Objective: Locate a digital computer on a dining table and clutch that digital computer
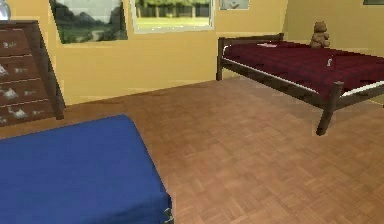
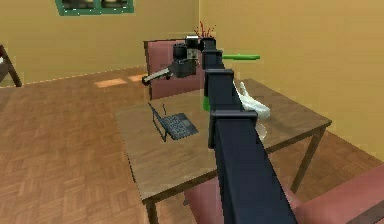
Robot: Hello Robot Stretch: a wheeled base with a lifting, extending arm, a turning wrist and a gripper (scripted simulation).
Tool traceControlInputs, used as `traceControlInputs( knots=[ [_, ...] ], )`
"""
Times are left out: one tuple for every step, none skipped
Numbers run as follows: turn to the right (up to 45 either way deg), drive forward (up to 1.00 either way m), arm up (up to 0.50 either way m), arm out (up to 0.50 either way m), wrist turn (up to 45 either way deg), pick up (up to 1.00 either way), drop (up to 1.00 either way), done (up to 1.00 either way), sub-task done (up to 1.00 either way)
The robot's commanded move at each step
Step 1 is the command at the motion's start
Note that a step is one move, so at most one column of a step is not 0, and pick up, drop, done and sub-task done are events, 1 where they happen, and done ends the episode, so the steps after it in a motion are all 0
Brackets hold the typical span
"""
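1. In the arm side view, a wooden dining table (image 2: 290,125) stood in a room with yellow walls and a wood-patterned floor.
2. The digital computer (image 2: 172,123) sat open on the tabletop, left of the middle. Its dark screen stood upright on the left and its grey keyboard lay flat to the right.
3. The dark arm (image 2: 240,150) rose from the near edge across the table, just right of the digital computer.
4. The gripper (image 2: 152,76) was at the arm's far end, with its thin fingers pointing left, farther out than the digital computer.
5. A reddish chair (image 2: 160,52) stood at the table's far side, directly behind the fingers. I could not tell whether the gripper held anything, or whether the fingers were apart or together.
6. A crumpled white thing (image 2: 252,101) lay on the table just right of the arm, and a green elongated thing (image 2: 240,57) showed farther out on the right.
7. Another reddish chair (image 2: 345,200) stood at the near right corner.
8. In the forward view, a blue bed (image 1: 80,175) was near on the left, and a maroon bed (image 1: 300,65) on a dark frame was far on the right.
9. A brown teddy bear (image 1: 319,36) sat on the far end of the maroon bed.
10. A dark dresser (image 1: 25,75) stood on the left, with a framed landscape picture (image 1: 88,20) and a window (image 1: 172,13) on the far wall.
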Motion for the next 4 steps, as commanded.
traceControlInputs(
  knots=[
    [0.0, 0.0, -0.26, 0.0, 0.0, 0.0, 0.0, 0.0, 0.0],
    [0.0, 0.0, 0.0, 0.0, 0.0, 1.0, 0.0, 0.0, 0.0],
    [0.0, 0.0, 0.1, 0.0, 0.0, 0.0, 0.0, 0.0, 0.0],
    [0.0, 0.0, 0.0, 0.0, 0.0, 0.0, 0.0, 1.0, 0.0]
  ],
)
